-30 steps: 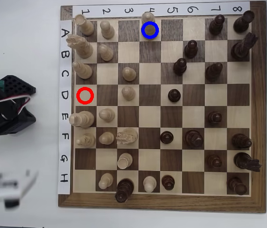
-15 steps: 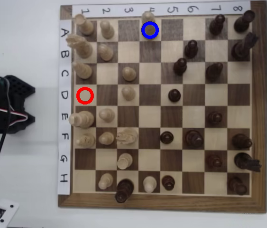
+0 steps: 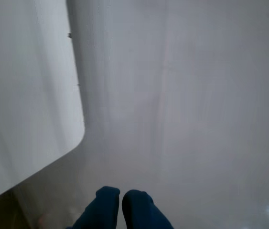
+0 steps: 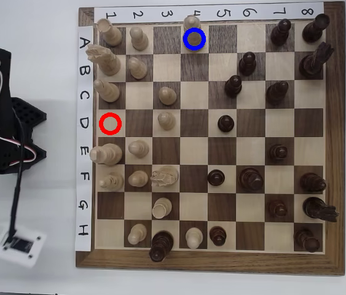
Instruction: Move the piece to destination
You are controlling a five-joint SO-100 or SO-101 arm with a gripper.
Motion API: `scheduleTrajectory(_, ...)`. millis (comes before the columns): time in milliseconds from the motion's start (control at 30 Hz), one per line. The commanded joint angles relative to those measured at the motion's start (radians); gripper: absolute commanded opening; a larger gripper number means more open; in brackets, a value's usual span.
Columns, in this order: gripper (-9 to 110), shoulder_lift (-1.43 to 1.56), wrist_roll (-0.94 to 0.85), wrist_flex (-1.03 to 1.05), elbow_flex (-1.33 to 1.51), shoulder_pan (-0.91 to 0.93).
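Overhead view, left to right: arm [image 4: 0, 123] sits off the board's left edge on the white bench [image 4: 50, 74] — black body, white and red wires looping over it, a black cable running down to a small white module [image 4: 20, 244] near the bench's lower-left corner. Chessboard [image 4: 212, 261] fills the rest, with a letter strip A–H down its left side and a number strip 1–8 across the top. Red ring [image 4: 110, 123] marks D1; the square inside it is bare. Pale pieces cluster in columns 1–4, dark pieces mostly in columns 5–8, plus one dark piece low in column 3 at row H. The piece [image 4: 192, 23] is at A4, in the top row — its round base sits inside the blue ring [image 4: 195, 39] that marks the destination, head leaning toward the number strip. Nothing touches it; arm is well apart from it.

Wrist view: hand [image 3: 121, 195] enters from the bottom edge, two dark blue fingertips [image 3: 106, 202] pressed side by side, nothing between them. Ahead of it only a blurred pale grey surface, with a lighter white slab [image 3: 26, 95] with a rounded corner at left. No board or pieces in this view
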Motion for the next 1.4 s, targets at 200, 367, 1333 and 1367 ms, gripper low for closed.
scheduleTrajectory(200, 0, 0.238, -0.066, 0.144, 0.202, 0.025)
scheduleTrajectory(367, 0, 0.249, -0.078, 0.199, 0.199, 0.02)
scheduleTrajectory(1333, 0, 0.249, -0.109, 0.258, 0.183, 0.026)
scheduleTrajectory(1367, 0, 0.249, -0.109, 0.258, 0.183, 0.026)
